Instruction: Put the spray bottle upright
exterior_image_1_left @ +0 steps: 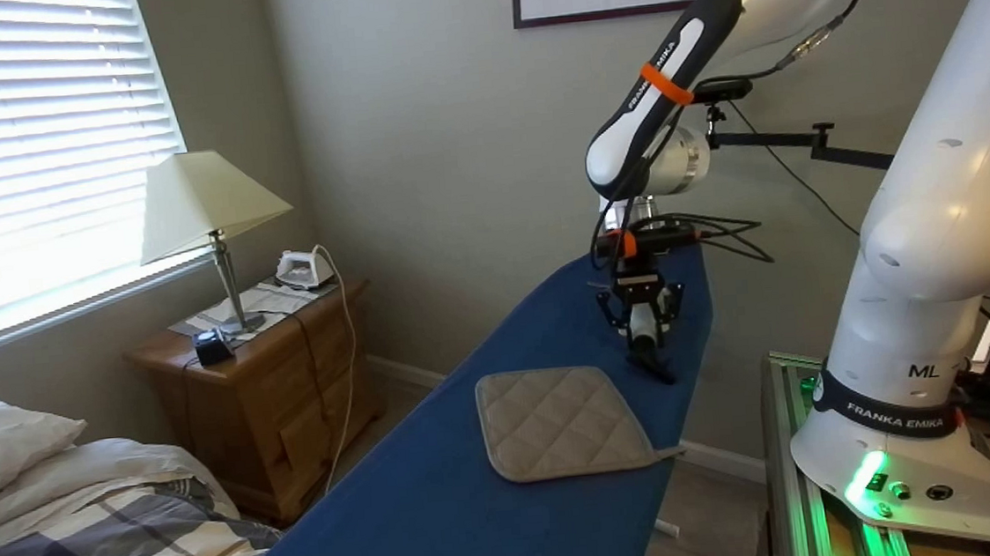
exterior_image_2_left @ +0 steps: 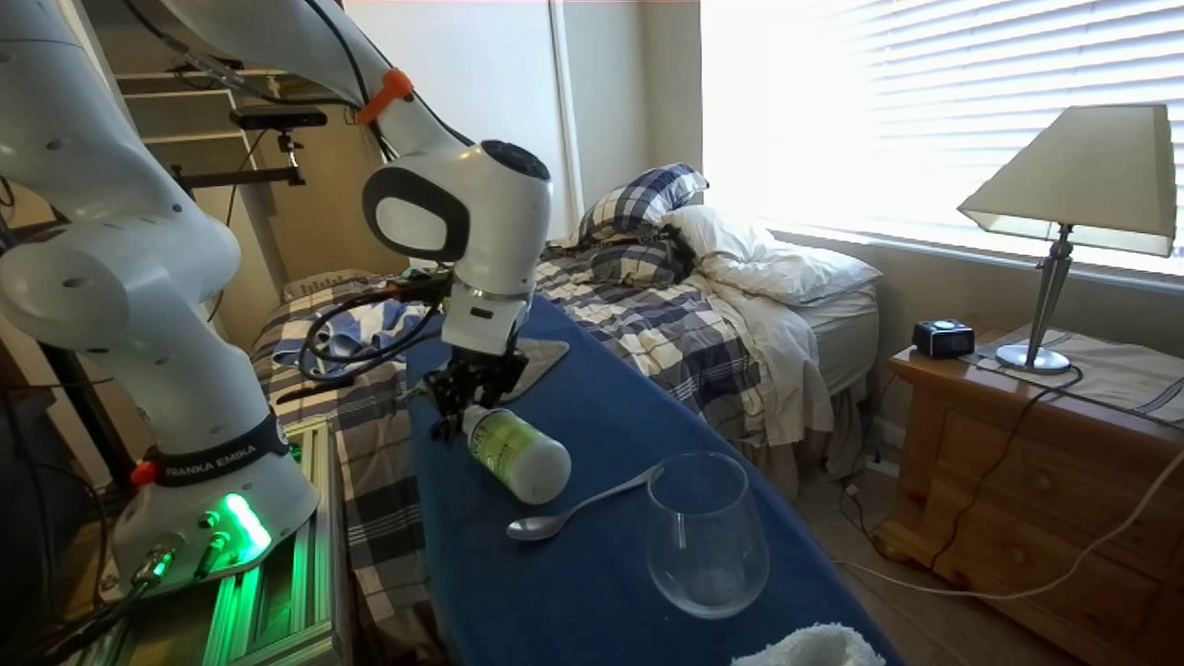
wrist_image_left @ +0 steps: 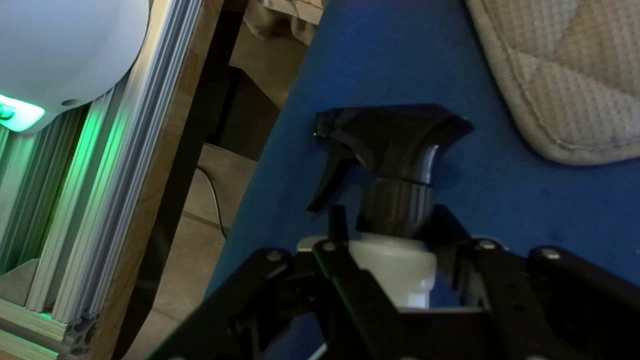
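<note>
The spray bottle [exterior_image_2_left: 513, 453] has a white body, a green label and a black trigger head. It lies on its side on the blue ironing board [exterior_image_2_left: 573, 592], its base facing the camera in this exterior view. In the wrist view its black head [wrist_image_left: 395, 145] points up the picture and its nozzle points left. My gripper [wrist_image_left: 392, 222] has its fingers close on both sides of the white neck and shoulder and appears shut on them. In an exterior view the gripper [exterior_image_1_left: 644, 337] hangs over the bottle, with the black head sticking out below. The fingers hide part of the body.
A tan quilted pad [exterior_image_1_left: 559, 423] lies beside the bottle's head. A spoon [exterior_image_2_left: 583, 509], a clear glass [exterior_image_2_left: 708, 555] and a white cloth [exterior_image_2_left: 814, 647] are beyond the base. The board's edge is close to the bottle on the robot base [exterior_image_1_left: 907, 458] side.
</note>
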`<state>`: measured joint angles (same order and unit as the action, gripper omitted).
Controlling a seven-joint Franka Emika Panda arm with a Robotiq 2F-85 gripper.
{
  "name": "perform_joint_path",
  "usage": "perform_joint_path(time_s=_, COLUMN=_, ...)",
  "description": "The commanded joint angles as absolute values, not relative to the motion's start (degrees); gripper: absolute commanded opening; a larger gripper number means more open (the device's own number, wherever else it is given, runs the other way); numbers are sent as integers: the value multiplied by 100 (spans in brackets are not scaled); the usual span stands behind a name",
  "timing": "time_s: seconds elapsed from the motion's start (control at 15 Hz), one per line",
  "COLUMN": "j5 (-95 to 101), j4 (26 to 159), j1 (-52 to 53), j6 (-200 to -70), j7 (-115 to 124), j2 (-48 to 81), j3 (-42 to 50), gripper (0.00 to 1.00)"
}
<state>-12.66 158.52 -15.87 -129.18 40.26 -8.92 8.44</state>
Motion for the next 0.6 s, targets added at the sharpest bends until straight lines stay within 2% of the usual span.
perform_joint_path(time_s=0.0, j5=-1764, j4=15845, j1=-1408, j6=-12992, j7=3845, j2=-884, j3=910, gripper=19)
perform_joint_path(time_s=0.53, j5=-2525, j4=15784, j1=-1256, j6=-12398, j7=4038, j2=-1362, j3=903, gripper=19)
